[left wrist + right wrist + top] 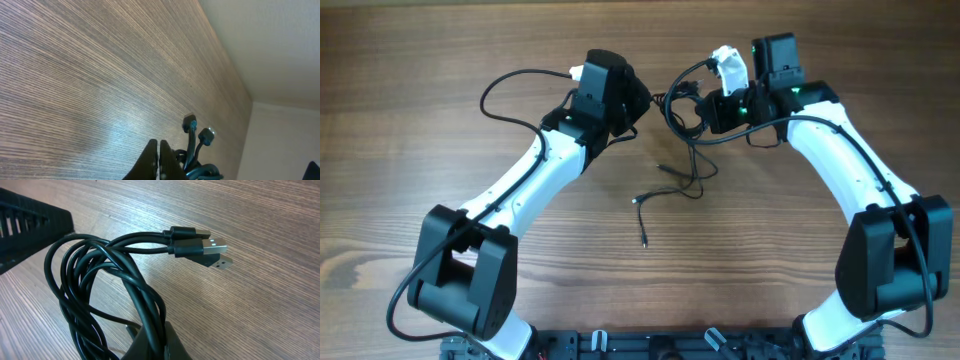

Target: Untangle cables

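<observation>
Overhead: the cables (682,112) were bunched between the left gripper (642,100) and right gripper (712,108) at the far side of the table (440,170). One loose strand trailed toward the middle, its plug (645,243) lying flat.

Left wrist: the fingers (151,161) were pressed together, with cables (192,162) and two plugs (189,122) just beside them. I could not tell whether any strand was pinched.

Right wrist: the fingers (160,347) were clamped on the coiled cables (90,280), with three plugs (207,250) sticking out.
</observation>
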You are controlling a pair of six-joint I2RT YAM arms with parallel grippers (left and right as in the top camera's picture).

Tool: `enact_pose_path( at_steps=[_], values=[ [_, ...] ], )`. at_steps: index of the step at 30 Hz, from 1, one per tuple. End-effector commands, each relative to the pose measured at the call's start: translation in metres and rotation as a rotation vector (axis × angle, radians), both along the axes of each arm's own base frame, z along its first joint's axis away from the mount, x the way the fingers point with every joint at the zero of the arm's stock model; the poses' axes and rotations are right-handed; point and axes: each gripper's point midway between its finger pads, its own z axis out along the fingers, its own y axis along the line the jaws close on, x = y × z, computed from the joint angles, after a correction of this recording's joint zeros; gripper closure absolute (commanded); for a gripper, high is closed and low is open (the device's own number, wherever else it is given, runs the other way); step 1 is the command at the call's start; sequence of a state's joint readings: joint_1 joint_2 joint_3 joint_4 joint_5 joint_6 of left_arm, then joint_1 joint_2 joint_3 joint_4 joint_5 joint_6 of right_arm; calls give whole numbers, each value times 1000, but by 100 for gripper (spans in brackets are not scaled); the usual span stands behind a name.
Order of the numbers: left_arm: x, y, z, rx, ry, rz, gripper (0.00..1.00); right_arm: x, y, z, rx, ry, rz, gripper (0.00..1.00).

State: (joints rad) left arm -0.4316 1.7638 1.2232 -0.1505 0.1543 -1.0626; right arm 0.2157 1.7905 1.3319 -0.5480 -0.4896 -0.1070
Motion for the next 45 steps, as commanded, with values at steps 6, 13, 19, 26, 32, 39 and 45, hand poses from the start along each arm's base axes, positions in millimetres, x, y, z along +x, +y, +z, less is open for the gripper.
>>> enact_pose_path(
  at_steps=[6,13,19,26,32,39,45],
  values=[
    [-17,-20,-4,-72,65,-110,75,1,3,-12,-113,-24,0,96],
    [-34,-32,-30,-60,171,-113,75,0,3,-13,-110,-18,-5,95],
    [-26,-20,-33,-69,180,-91,96,7,-9,-16,-160,-21,-73,95],
    [-26,10,43,-270,99,-187,96,30,-41,-17,-250,-53,-287,95],
    [-28,12,59,-326,78,-230,96,18,-10,-4,75,110,-270,69],
    [-5,23,53,-359,136,63,96,-2,-34,65,509,261,-212,39],
    [-5,8,46,-377,173,282,96,-26,0,67,578,465,-224,39]
  ],
)
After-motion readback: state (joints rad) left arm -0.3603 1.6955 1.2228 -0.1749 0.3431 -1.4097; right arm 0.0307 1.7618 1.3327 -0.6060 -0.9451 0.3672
